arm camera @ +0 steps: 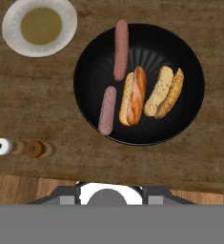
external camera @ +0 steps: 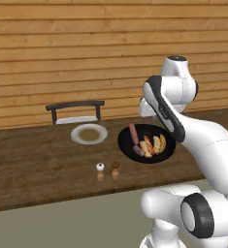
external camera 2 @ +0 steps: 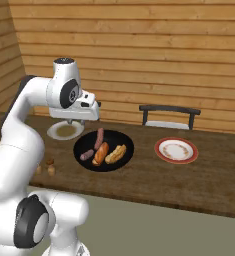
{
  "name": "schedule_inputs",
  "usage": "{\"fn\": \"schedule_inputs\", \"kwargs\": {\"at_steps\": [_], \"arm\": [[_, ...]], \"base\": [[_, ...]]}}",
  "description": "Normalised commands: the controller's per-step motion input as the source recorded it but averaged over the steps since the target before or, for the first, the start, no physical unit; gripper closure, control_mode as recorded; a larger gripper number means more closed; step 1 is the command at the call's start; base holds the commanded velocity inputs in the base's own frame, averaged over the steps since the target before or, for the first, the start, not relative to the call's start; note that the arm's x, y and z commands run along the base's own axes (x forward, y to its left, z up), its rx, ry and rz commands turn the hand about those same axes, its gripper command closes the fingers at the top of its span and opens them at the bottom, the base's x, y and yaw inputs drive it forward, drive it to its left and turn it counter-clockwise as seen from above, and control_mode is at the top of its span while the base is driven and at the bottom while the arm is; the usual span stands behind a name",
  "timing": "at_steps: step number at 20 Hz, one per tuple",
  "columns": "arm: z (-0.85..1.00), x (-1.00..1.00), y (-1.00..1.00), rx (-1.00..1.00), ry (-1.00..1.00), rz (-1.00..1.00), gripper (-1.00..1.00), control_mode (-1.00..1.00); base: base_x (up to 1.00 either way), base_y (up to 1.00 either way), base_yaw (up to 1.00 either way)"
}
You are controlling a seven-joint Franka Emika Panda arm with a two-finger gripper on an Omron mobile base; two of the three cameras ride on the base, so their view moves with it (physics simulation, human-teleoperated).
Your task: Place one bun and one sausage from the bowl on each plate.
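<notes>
Wood-plank walls behind brown counter point(external camera: 38, 169) with bowl point(external camera: 127, 145); gripper's opening impossible to tell.

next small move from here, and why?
Probably lower the hand toward the bowl and line up on one bun. Both buns and both sausages lie in it, and the grey-white plate and the pink plate hold neither, so nothing has been served. The hand sits high above the table with nothing between the fingers.
</notes>
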Motion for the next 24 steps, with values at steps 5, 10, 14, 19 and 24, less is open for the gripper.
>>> {"fn": "schedule_inputs", "kwargs": {"at_steps": [5,10,14,19,24], "arm": [[-0.01,0.54,0.0,0.0,0.0,0.04,-1.0,-1.0],[-0.2,1.0,0.0,0.0,-0.01,0.1,-1.0,-1.0],[-0.57,1.0,-0.01,0.02,0.07,0.05,-1.0,-1.0],[-0.85,1.0,0.0,0.0,0.26,0.0,-1.0,-1.0],[-0.83,0.68,0.0,0.0,0.05,0.0,-1.0,-1.0]], "base": [[0.0,0.0,0.0],[0.0,0.0,0.0],[0.0,0.0,0.0],[0.0,0.0,0.0],[0.0,0.0,0.0]]}}
